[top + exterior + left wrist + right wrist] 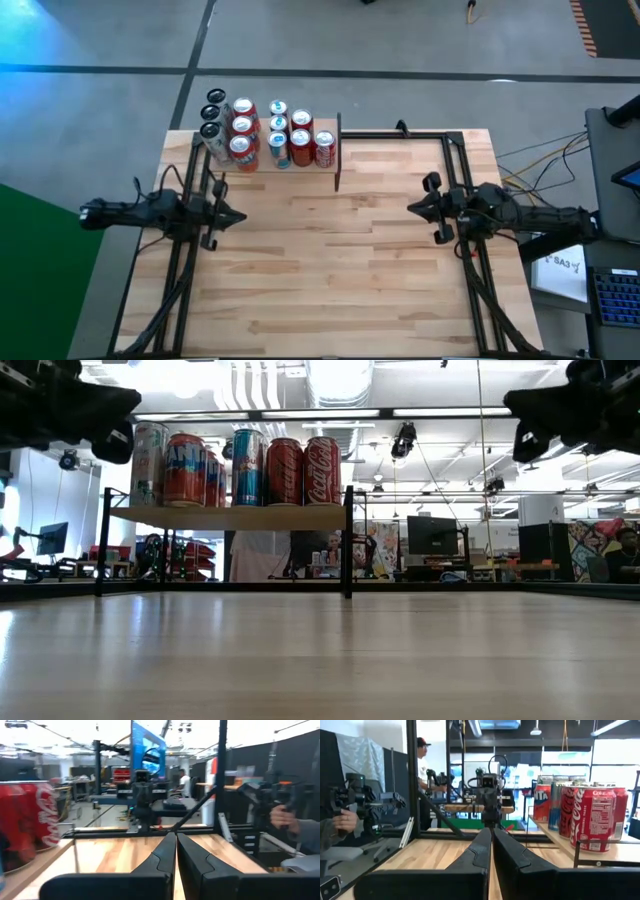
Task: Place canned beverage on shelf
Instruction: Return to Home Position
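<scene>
Jaws of both grippers are pressed together with nothing between them: the left gripper (232,215) hangs over the left side of the table (330,270) and the right gripper (415,208) over its right, each pointing inward and apart from the shelf (230,517), which suits a parked pose. The canned beverages (240,465) stand upright in close rows on the shelf at the table's far left corner, so I judge the placing done, with nothing left to carry
</scene>
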Controlling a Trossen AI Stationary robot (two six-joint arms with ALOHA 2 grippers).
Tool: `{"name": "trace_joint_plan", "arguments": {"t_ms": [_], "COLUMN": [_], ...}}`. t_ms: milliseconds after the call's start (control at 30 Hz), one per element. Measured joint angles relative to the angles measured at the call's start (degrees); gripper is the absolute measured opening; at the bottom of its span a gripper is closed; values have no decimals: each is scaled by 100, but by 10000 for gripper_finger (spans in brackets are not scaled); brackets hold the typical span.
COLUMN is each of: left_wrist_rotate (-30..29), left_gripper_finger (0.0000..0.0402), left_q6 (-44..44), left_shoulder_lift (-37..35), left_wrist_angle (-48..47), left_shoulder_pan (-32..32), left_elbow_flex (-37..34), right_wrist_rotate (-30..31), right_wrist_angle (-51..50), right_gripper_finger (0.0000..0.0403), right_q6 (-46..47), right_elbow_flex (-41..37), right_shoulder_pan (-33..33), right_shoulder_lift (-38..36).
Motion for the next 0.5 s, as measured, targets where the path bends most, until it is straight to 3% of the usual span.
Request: {"name": "trace_joint_plan", "arguments": {"t_ms": [200,500], "left_wrist_rotate": [413,303], "left_gripper_finger": [0,0], "left_q6": [-20,108], "left_shoulder_lift": [0,66], "left_wrist_angle": [311,-66], "left_shoulder_pan": [0,0], "left_elbow_flex": [-295,-295], "right_wrist_rotate": [0,13], "right_wrist_angle": [-9,-248], "right_gripper_finger": [9,9], "right_q6": [-76,-332], "right_elbow_flex": [-145,-149], "right_shoulder_pan": [-2,-4], "right_shoulder_lift": [-180,-167]}}
